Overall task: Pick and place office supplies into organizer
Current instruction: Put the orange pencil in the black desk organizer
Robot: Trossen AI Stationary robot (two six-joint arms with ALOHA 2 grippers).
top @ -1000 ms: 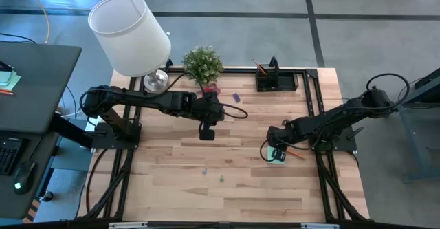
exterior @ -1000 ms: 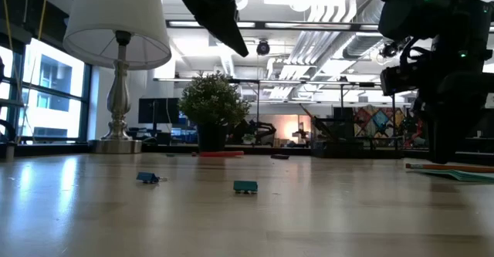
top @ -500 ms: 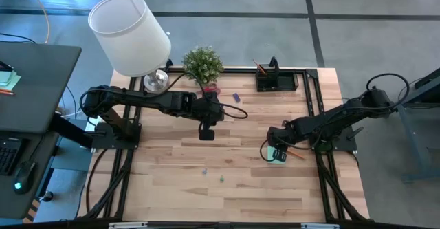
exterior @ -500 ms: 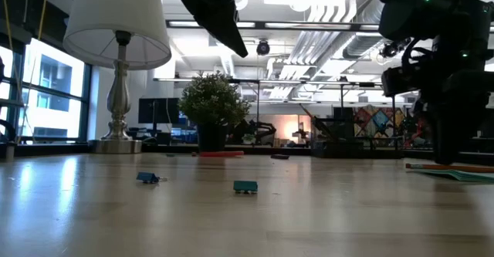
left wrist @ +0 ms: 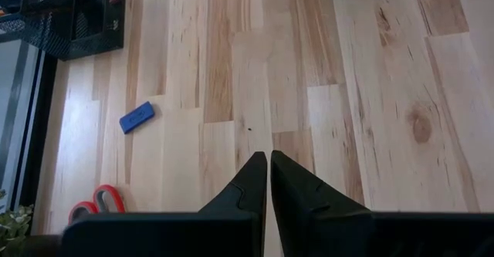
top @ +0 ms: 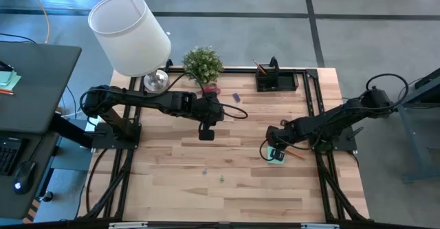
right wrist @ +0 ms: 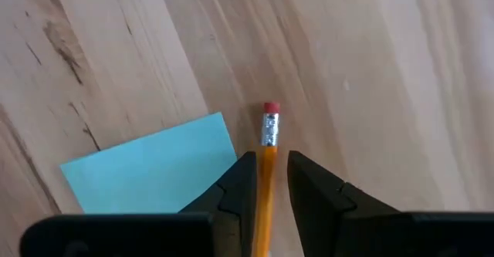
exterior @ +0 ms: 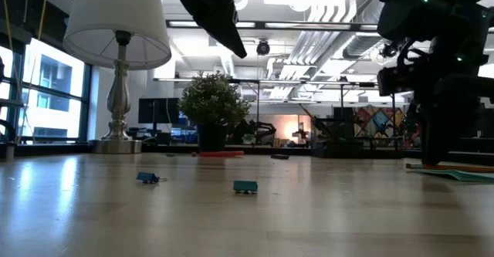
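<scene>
Right wrist view shows my right gripper part open around the pencil beside the sticky pad; I'd close it, then lift straight. Left gripper waits, fingers together.

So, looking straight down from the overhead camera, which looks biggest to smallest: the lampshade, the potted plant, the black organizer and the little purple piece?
Largest to smallest in the high view:
1. White lampshade, though it sits nearer the camera.
2. Potted plant.
3. Black organizer.
4. Purple piece.
</scene>
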